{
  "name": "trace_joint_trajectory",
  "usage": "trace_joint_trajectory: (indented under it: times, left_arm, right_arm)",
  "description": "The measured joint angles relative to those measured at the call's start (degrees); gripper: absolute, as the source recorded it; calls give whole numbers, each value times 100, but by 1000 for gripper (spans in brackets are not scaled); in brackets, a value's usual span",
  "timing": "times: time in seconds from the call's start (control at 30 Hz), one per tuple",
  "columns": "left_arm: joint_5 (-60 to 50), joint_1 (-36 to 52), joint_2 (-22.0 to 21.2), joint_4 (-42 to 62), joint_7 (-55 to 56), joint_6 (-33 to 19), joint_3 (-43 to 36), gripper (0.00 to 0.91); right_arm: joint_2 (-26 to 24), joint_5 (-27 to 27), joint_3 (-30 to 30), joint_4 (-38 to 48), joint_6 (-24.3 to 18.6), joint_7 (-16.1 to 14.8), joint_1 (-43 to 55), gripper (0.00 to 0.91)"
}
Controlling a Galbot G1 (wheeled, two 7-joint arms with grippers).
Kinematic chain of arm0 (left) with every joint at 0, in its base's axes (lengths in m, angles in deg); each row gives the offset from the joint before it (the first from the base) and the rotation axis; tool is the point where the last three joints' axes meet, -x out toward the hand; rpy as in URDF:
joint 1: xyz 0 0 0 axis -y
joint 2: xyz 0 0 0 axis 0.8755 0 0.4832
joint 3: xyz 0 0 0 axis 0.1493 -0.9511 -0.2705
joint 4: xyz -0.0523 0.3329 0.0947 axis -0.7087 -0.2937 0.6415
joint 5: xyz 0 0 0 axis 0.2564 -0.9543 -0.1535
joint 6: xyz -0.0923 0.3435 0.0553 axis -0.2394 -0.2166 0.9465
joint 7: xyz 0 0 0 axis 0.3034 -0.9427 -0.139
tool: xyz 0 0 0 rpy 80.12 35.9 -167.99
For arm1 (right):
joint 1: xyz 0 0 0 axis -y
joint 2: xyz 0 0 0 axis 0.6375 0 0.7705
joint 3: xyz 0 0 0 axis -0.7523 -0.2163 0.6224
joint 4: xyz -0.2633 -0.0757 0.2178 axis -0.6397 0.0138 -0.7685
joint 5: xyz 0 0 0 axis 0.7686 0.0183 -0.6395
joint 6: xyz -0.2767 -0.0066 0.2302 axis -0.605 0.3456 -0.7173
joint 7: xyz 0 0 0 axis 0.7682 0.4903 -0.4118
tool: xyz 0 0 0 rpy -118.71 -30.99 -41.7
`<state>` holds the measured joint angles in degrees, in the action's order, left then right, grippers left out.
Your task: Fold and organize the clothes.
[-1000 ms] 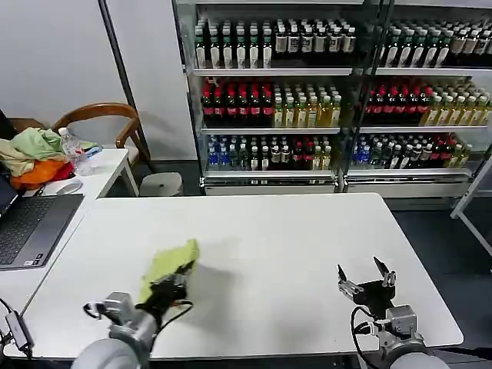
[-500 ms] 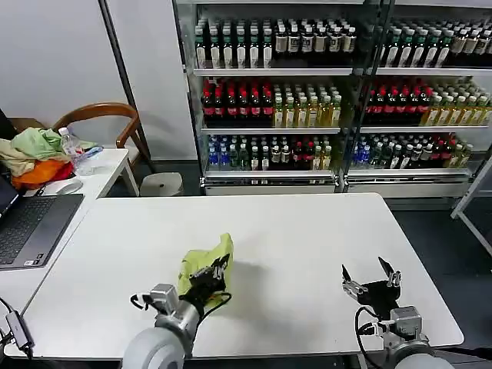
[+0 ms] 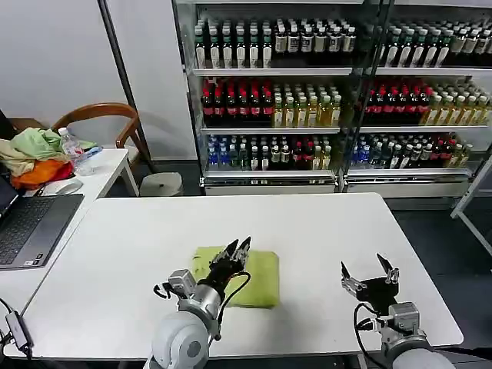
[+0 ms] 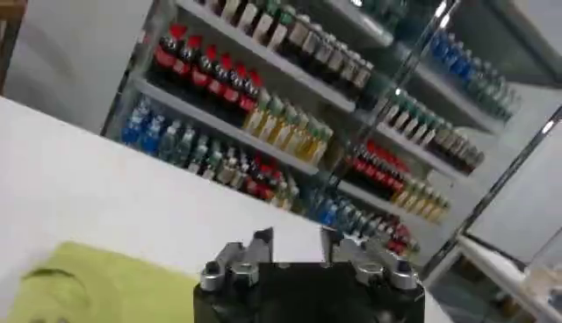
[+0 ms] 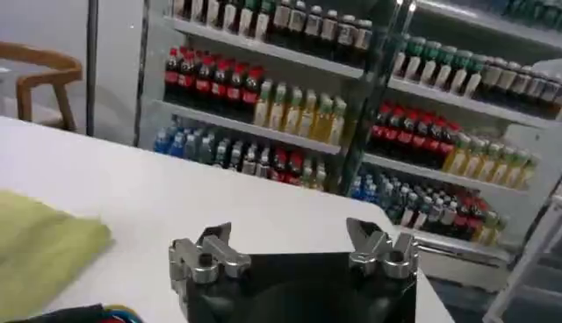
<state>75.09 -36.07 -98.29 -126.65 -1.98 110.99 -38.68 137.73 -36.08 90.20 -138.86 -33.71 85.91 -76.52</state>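
While the folded T-shirt (image 3: 242,277) lies flat on the table (image 3: 307,231), the left gripper (image 3: 235,251) sits over its near-left part, fingers apart, apparently gripping nothing. The right gripper (image 3: 370,274) waits well right, wide.

Bright, even light from overhead fills the room. The white bench (image 3: 323,238) shows only a soft, faint shadow beside the T-shirt (image 3: 257,278). The left wrist view is blurred, its drink shelves (image 4: 290,96) smeared; the right wrist view is slightly soft.
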Motion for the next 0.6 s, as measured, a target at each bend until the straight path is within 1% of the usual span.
trace_joint_trajectory:
  times: [0.1,0.23,0.43,0.6]
  left_arm:
    - [-9,-16,99,-164,-111,-111,109,907]
    - [-101,-124,385,-337,-305,-249,442,907]
    - [-160,-415,958,-454,-465,-350,1214,907]
    - [-263,-737,1293,-581,-590,-412,1745,907]
  right_arm:
    - [76,-39,-155,88,-20,-41,146,907]
    - [208,-224,-489,235,11,-78,398,907]
    - [486,-844,-1133,543,191,-21,880,907]
    - [726,-1442,-1658,882,385,76,1279,907]
